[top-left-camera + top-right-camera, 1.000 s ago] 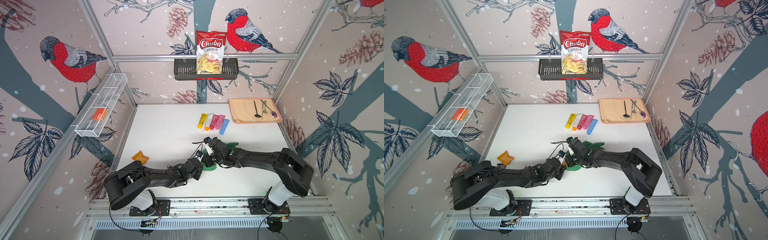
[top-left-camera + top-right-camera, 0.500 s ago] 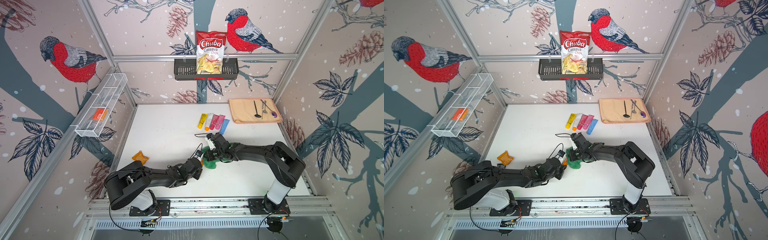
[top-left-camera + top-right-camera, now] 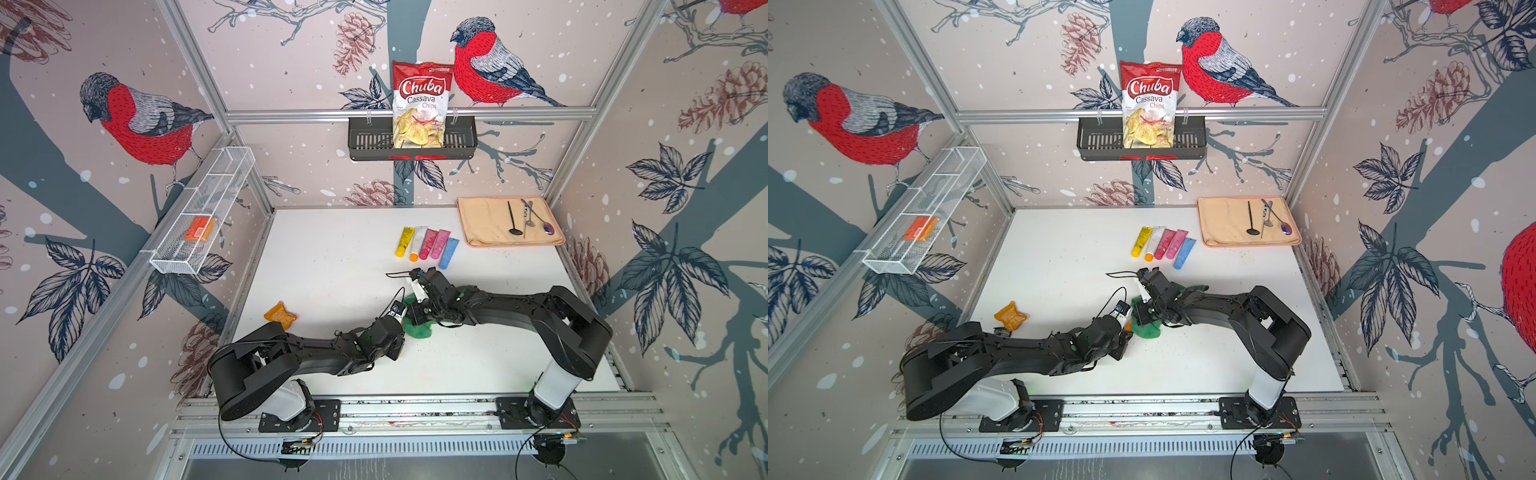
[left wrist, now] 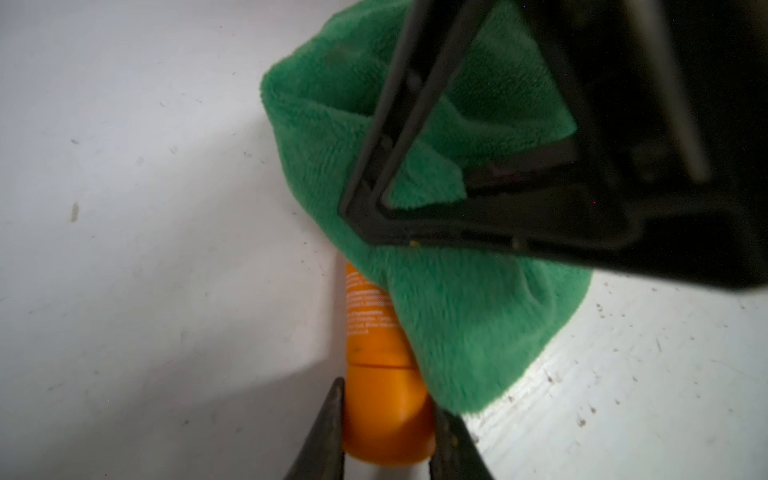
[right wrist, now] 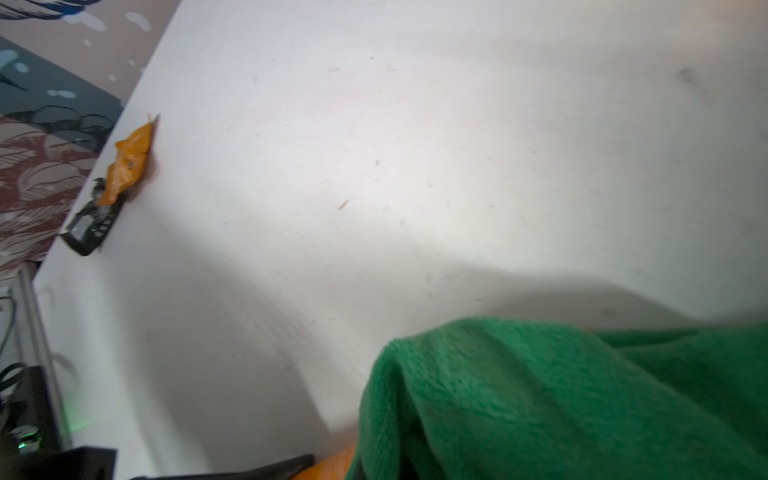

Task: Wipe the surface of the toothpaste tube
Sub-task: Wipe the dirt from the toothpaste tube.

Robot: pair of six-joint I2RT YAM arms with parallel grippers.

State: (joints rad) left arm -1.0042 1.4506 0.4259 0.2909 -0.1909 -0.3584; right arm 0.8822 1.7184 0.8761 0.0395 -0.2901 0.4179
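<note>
Left wrist view: clamping orange toothpaste tube (image 4: 370, 328) in left gripper (image 4: 386, 419), pressing green cloth (image 4: 478, 332), pinched by right gripper (image 3: 417, 313), over it; mid-wipe, unfinished.

Bird-print walls (image 3: 124, 257) w/ alu frame (image 3: 291, 114), white tabletop (image 3: 332, 257), black wall basket (image 3: 368, 139).

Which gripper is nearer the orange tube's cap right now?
Left. The left gripper is clamped on the cap of the orange tube; the right gripper sits farther up the body, pinching the green cloth draped over it.
</note>
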